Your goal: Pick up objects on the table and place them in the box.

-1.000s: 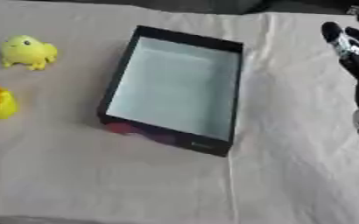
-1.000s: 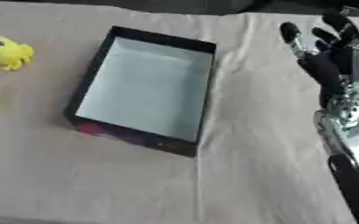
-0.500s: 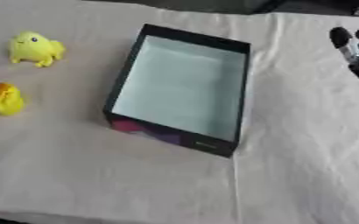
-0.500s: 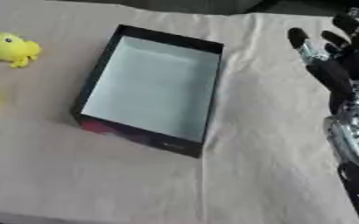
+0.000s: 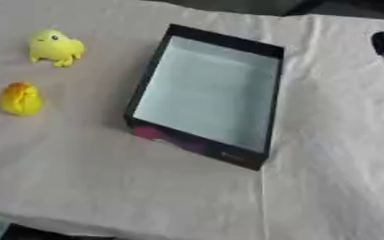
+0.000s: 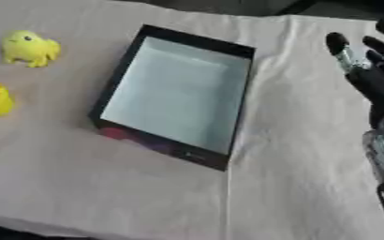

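- Centrally, we see the box [image 5: 208, 96] lying open on the table [image 5: 80, 178], which is covered in a pale cloth; the box has black walls, a pale bottom, and nothing inside it.
- Its near wall, toward the lower middle of the frame, carries a pink and purple print.
- At the upper left of the frame we find a yellow toy figure [image 5: 54, 47] standing on the cloth, well apart from the box.
- Below it, at the left edge, a yellow and orange toy [image 5: 20, 98] lies on the cloth, also apart from the box and not touching the figure above it.
- At the right edge of the frame we see the right robot hand [image 6: 374, 79], black with a silver forearm below it; its fingers [image 6: 339, 46] are straight and spread, released, grasping nothing.
- This robot hand is to the right of the box and clear of it.
- We find no left robot hand in either view.
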